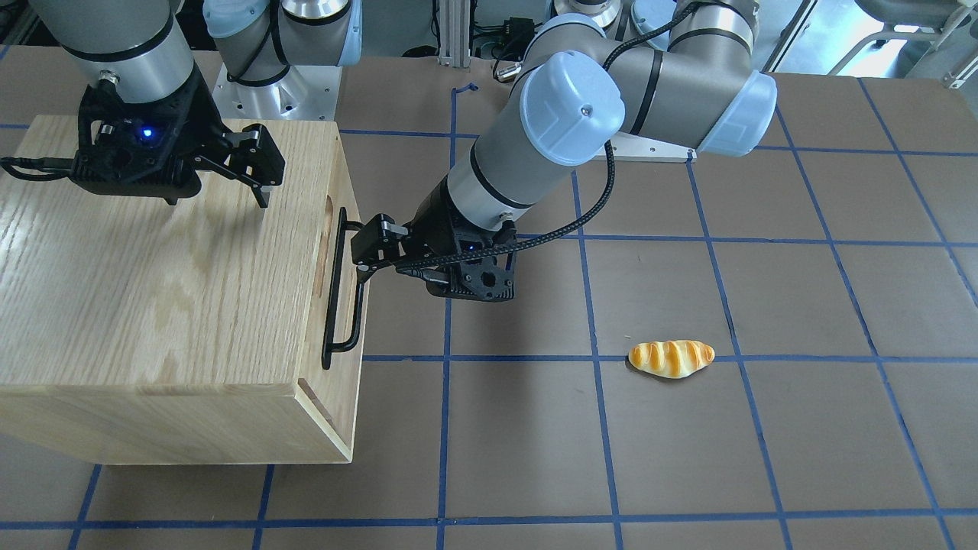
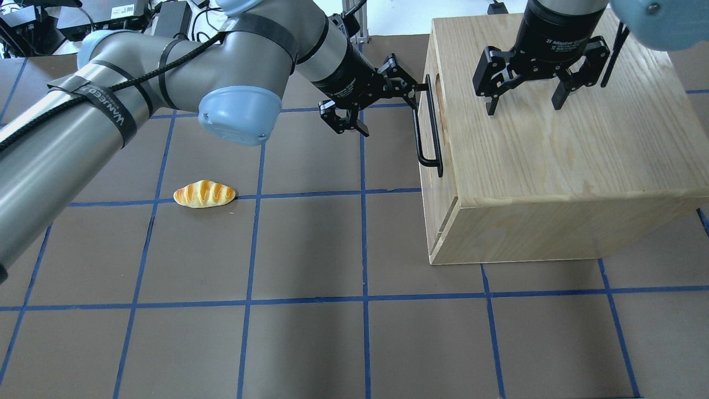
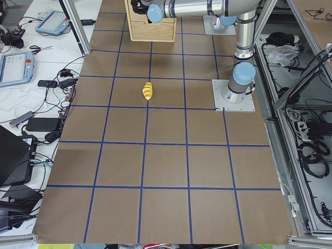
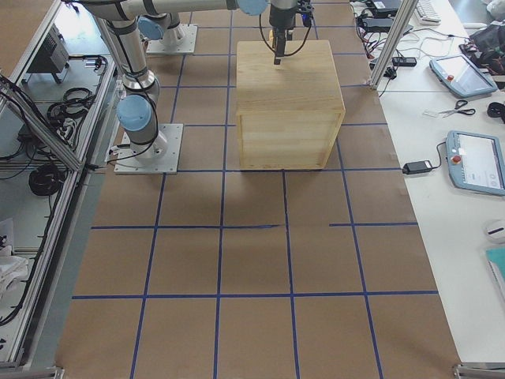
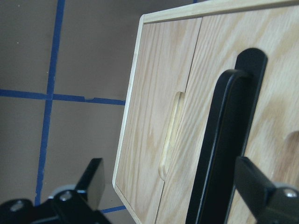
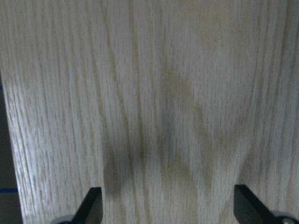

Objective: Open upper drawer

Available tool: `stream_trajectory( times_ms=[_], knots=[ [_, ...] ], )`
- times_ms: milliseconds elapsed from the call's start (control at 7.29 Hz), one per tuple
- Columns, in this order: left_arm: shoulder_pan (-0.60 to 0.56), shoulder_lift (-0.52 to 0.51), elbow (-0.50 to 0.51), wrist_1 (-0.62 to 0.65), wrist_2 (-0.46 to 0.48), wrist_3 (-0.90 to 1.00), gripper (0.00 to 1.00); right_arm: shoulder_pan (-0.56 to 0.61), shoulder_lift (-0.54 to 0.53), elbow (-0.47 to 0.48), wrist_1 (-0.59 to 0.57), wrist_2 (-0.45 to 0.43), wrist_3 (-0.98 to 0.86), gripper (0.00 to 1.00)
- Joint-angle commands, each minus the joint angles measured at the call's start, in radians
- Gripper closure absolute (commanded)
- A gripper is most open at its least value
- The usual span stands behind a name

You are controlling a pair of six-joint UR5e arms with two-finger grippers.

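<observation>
Currently your left hand (image 1: pixel 359 250) is at the black bar handle (image 5: pixel 226 140) of the upper drawer (image 5: pixel 243 32), at the end of the bar nearer the robot's base. Its fingers (image 5: pixel 96 182) are spread wide, released. The wrist view puts the bar between them, close against one finger, not clamped. The drawer sits high in the front face of the oak cabinet (image 2: pixel 554 177), its panel level with the cabinet's frame, shut. That face looks toward the robot's left. The cabinet stands on the robot's right half of the desk (image 2: pixel 310 343). Your right hand (image 2: pixel 524 108) is over the cabinet's top, pointing down, spread wide and gripping nothing. You cannot tell from these views whether its tips touch the wood. A glazed bread roll (image 2: pixel 204 194) lies on the desk on the left arm's side, well apart from the cabinet, just beside a blue tape line (image 2: pixel 310 194).
</observation>
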Motion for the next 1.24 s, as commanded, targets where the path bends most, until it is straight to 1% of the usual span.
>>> stream_trajectory(
  times_ms=[0, 824, 961, 1098],
  knots=[
    [-0.022, -0.018, 0.000, 0.021, 0.002, -0.009, 0.00, -0.001, 0.000, 0.001, 0.000, 0.000, 0.000, 0.00],
    [-0.030, -0.048, 0.000, 0.038, 0.011, 0.007, 0.00, 0.000, 0.000, 0.000, 0.000, 0.000, 0.000, 0.00],
    [-0.030, -0.054, -0.002, 0.036, 0.026, 0.015, 0.00, 0.000, 0.000, 0.000, 0.000, 0.000, 0.000, 0.00],
    [-0.030, -0.054, 0.000, 0.036, 0.066, 0.053, 0.00, 0.000, 0.000, 0.000, 0.000, 0.000, 0.000, 0.00]
  ],
)
